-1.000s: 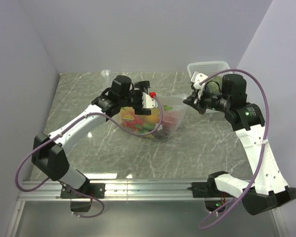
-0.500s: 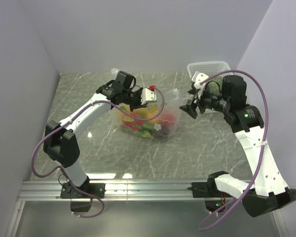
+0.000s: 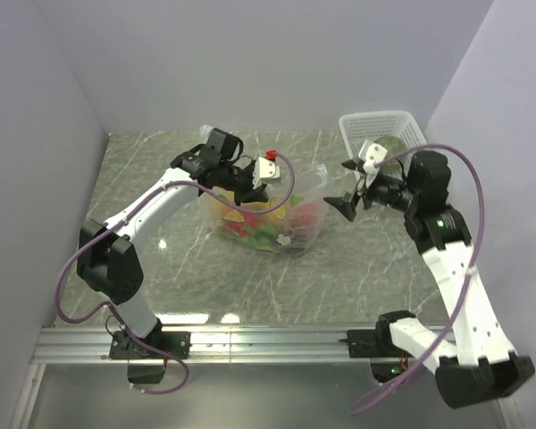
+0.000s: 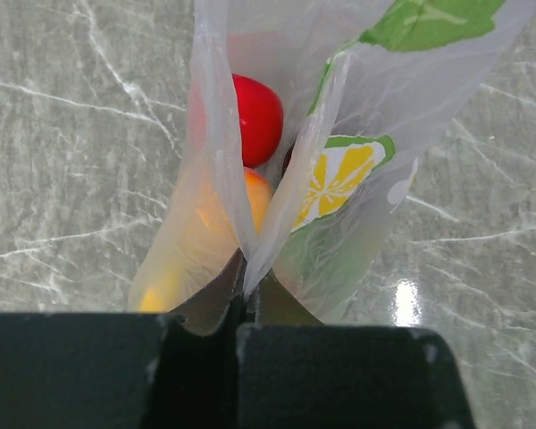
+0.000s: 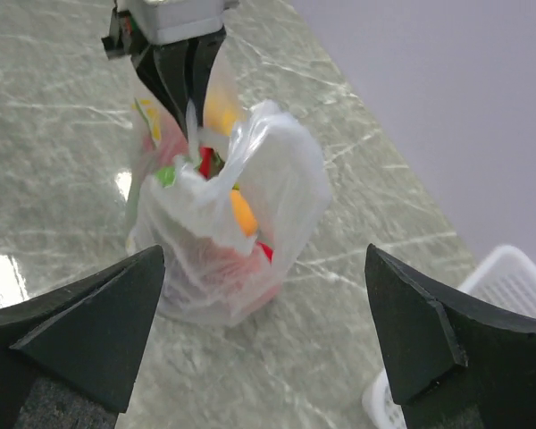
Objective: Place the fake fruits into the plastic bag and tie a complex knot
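Since a second ago my right gripper (image 3: 347, 202) has opened, standing just right of the plastic bag (image 3: 305, 201), whose rim my left gripper (image 4: 246, 299) now pinches shut

One plastic bag (image 3: 297, 214), one white basket (image 3: 402, 120), one surface (image 3: 384, 259). Two tools: left tool (image 3: 266, 176), right tool (image 3: 344, 185). Through the bag, one red ball (image 4: 257, 116), one orange piece (image 4: 258, 193), others too jumbled to count. One green melon (image 3: 389, 147).
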You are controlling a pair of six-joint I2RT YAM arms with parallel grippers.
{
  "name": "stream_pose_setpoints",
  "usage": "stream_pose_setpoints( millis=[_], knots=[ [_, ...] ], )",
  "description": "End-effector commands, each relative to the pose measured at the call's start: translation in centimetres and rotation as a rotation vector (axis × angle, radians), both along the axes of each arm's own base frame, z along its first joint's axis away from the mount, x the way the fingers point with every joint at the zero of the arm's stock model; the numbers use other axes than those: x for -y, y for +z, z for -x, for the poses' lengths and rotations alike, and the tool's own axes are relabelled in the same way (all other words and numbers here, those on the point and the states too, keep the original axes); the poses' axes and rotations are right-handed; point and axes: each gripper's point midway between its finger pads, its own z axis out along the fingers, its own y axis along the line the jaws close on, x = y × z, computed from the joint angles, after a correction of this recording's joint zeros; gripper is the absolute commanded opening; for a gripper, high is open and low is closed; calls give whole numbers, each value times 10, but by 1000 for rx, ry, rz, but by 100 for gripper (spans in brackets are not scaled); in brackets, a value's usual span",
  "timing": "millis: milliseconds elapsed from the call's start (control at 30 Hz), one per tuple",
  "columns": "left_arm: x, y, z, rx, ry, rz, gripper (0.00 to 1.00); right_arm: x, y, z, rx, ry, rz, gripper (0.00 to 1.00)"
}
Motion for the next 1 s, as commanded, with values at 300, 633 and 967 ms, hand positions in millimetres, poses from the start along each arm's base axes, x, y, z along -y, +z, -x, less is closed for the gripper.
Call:
stream_pose_setpoints(
  millis=[300,633,967],
  knots=[
    [-7,-23,18,-262,185,80,0,-57,-32,-41,-117,146,-98,95],
    [-24,-58,-17,-527,516,173,0,-72,-59,-80,-301,104,-145,45],
    [-18,-101,-5,-771,629,189,1,-61,-59,-58,-274,146,-112,97]
  ],
)
